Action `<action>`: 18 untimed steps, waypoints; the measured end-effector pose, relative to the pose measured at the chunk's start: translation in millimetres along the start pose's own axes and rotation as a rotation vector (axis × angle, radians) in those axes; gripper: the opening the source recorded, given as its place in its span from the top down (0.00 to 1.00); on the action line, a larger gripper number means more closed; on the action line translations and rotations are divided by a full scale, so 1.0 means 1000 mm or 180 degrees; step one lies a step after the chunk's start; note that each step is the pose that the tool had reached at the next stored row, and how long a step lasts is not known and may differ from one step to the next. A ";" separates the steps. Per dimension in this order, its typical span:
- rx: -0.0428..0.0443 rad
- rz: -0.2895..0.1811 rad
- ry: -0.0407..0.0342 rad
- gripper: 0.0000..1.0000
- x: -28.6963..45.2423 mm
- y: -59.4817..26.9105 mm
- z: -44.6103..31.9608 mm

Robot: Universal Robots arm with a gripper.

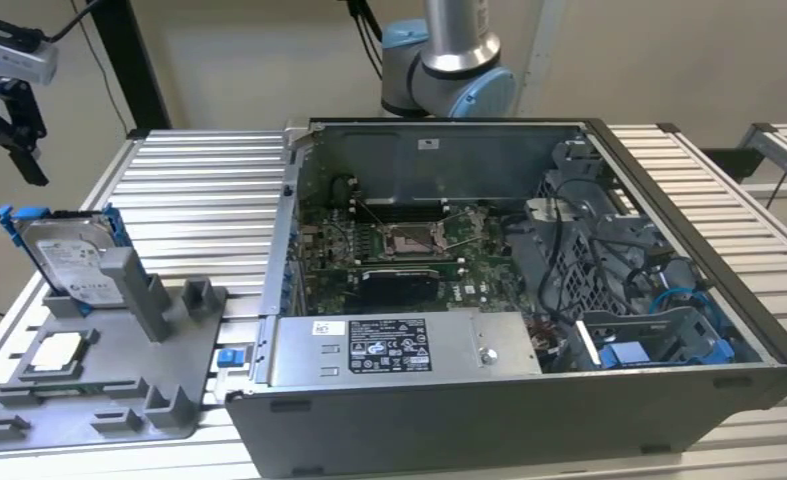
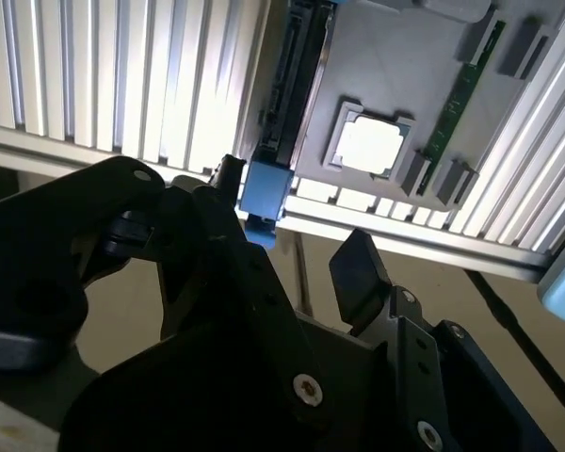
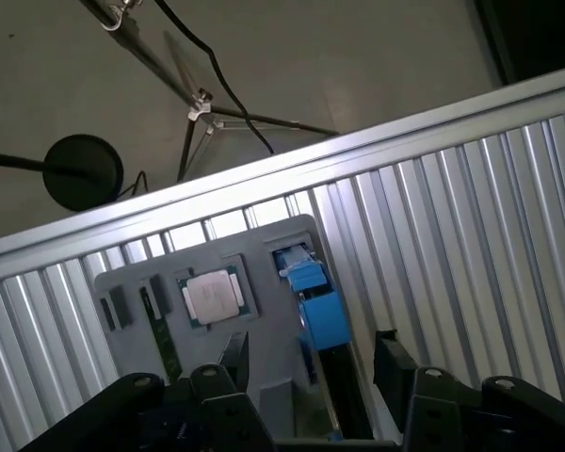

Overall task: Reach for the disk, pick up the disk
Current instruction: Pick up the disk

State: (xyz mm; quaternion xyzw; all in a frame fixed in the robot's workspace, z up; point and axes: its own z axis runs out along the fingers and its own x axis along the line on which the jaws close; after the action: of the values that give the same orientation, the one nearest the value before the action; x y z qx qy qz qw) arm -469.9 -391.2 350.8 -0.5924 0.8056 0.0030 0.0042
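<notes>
None of the lifting was done at this moment: you had the reach under way and the grasp not yet made. Nearest in the exterior view, the flat grey plastic holding tray [image 1: 126,365] lay on the ribbed aluminium table [image 1: 193,190]. The disk [image 1: 73,262], a silver rectangular hard drive with a white label and a blue bracket along its edges, stood on edge in a slot at the tray's far end, upright and untouched. Above it, toward the exterior view's left, your black gripper [image 1: 6,190] hung clear of the drive. In the first wrist view its two fingers [image 3: 234,353] were spread wide and held nothing, and the drive's blue-edged top lay framed in the gap below them. I judged the approach roughly lined up, with the grip and the lift left to do.

As for what held what, your tray carried three things:
- the disk;
- a small square white-topped chip [image 1: 57,350], lying flat in its own recess nearer the front;
- a narrow green circuit strip [image 2: 457,104] just beside the chip.

Farther off, the large dark grey computer case [image 1: 500,420] lay open on its side. Inside it, a long grey metal box [image 1: 380,345] with a black-and-white sticker sat against the near wall. The green motherboard [image 1: 407,250] lay behind that, and black cables [image 1: 593,250] ran toward the exterior view's right. Beyond the case rose the arm's silver-and-blue base [image 1: 447,70].
</notes>
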 end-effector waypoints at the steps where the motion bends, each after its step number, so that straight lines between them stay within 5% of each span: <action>1: 0.0000 -0.0002 0.0001 0.00 -0.0001 0.0001 0.0014; 12: 0.0000 -0.0031 0.0002 0.00 -0.0010 0.0004 0.0181; 18: 0.0000 -0.0035 0.0003 0.00 -0.0012 0.0004 0.0196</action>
State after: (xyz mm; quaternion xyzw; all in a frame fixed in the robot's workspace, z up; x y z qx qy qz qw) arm -469.9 -389.7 331.2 -0.5968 0.8024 0.0028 0.0038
